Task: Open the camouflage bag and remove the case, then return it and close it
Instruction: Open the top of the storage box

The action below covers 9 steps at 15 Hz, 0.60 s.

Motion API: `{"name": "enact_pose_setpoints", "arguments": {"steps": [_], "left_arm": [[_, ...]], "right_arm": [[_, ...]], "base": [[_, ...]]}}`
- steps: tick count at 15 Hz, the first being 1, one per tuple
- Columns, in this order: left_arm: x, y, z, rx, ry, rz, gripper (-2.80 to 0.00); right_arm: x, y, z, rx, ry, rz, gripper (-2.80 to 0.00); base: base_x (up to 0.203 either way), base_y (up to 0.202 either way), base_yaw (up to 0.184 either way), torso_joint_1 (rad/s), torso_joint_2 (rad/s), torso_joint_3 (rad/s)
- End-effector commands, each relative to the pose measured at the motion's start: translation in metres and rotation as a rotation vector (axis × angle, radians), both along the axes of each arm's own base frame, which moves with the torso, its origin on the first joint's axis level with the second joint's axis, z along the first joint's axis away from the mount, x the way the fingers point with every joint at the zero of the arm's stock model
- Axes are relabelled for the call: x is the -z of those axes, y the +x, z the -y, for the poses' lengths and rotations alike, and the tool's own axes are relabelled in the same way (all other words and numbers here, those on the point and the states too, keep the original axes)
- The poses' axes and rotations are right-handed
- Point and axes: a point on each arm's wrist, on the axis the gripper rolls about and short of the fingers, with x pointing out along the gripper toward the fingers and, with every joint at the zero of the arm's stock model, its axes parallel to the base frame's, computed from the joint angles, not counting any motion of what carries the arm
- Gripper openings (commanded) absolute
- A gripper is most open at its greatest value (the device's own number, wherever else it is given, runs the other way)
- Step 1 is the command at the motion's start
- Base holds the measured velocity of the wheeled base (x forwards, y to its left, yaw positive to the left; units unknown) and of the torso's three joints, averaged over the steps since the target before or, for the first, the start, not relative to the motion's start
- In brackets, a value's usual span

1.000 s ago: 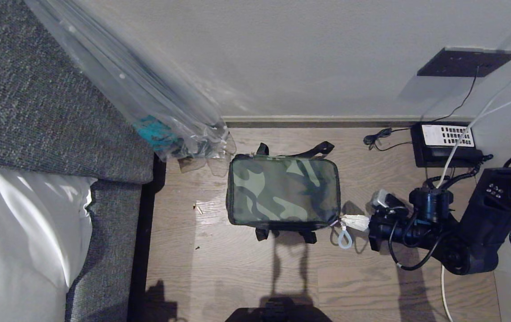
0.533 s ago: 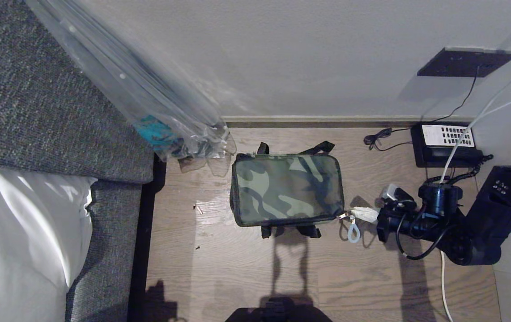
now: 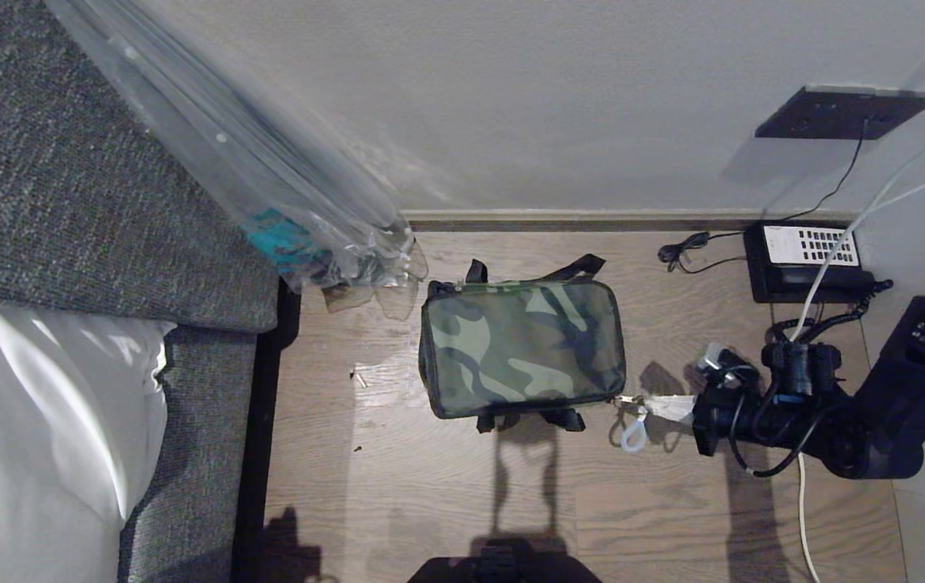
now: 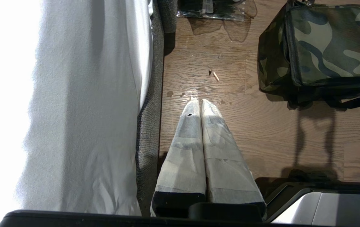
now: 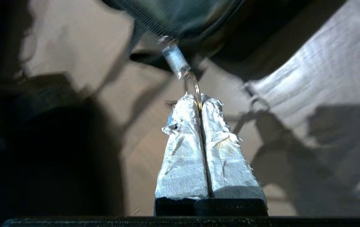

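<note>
Since a second ago, our right gripper (image 3: 650,404) has drawn rightward and the camouflage bag (image 3: 523,348) has slid and turned with it. The boxy soft bag sits on the wood-grain floor (image 3: 430,502) beside the knitted grey sofa (image 3: 49,194). Our wrapped fingertips (image 5: 188,105) are pinched tight on its metal zip-pull ring (image 3: 633,431). Our left gripper (image 4: 199,104) hangs closed, empty.

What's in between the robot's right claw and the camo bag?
In the head view, a zip pull bridges the gap between the right gripper and the camouflage bag; below it, bare wood floor.
</note>
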Motion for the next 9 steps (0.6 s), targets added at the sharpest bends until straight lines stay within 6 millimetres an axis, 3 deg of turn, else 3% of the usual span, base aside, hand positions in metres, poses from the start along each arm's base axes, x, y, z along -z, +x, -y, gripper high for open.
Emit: {"name": "enact_pose_setpoints", "arguments": {"steps": [1,4,9], "left_arm": [[0.000,0.000,0.000,-0.002,0.001,0.001,-2.80],[0.000,0.000,0.000,0.000,0.000,0.001,-2.80],[0.000,0.000,0.000,0.000,0.001,0.001,-2.80]], "right_arm": [[-0.009,-0.009,-0.002,-0.023,-0.012,-0.019,-2.80],[-0.016,-0.022,-0.006,-0.039,-0.044,-0.013,-2.80],[-0.028,-0.012,-0.022,0.083,0.109,-0.120,-2.80]], "base": [[0.000,0.000,0.000,0.000,0.00,0.000],[0.000,0.000,0.000,0.000,0.00,0.000],[0.000,0.000,0.000,0.000,0.00,0.000]]}}
